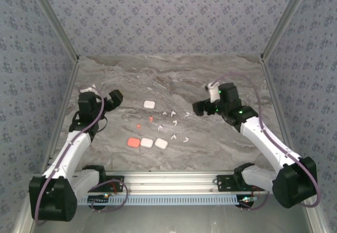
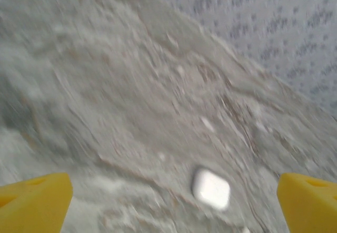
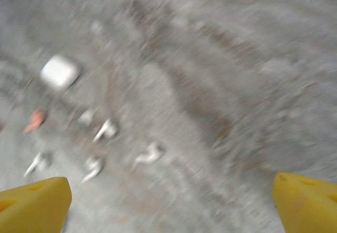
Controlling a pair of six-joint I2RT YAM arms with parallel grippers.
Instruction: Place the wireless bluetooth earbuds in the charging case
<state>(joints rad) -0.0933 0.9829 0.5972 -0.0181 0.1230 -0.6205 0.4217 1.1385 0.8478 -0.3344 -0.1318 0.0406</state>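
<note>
**Current step: approach, nothing picked up.** Both arms hang above the table (image 1: 221,148) with empty jaws.

**Left gripper** (image 1: 114,99): the jaws stand fully apart and hold nothing. In the left wrist view, a white case (image 2: 210,189) lies on the marble ahead of the fingers, nearer the right-hand fingertip, untouched.

**Right gripper** (image 1: 200,107): the jaws stand fully apart and hold nothing. The white earbuds (image 3: 107,129) lie scattered ahead of it and toward its left-hand fingertip, each apart from the next. One of the coral earbuds (image 3: 36,120) lies farther out on that same side. The wrist view is blurred, so the lie of each stem cannot be told.

**Other parts:** a coral case (image 1: 134,142) and two more white cases (image 1: 154,143) lie in a row between the grippers, nearer the arm bases. Whether any lid is open cannot be told.

**Next move, as judged:**
1. Lower the right gripper over the nearest white earbud, with the jaws either side of the stem.
2. Close gently; the piece is tiny and may skid on the marble.
3. Bring the left gripper down to steady a case for insertion.
</note>
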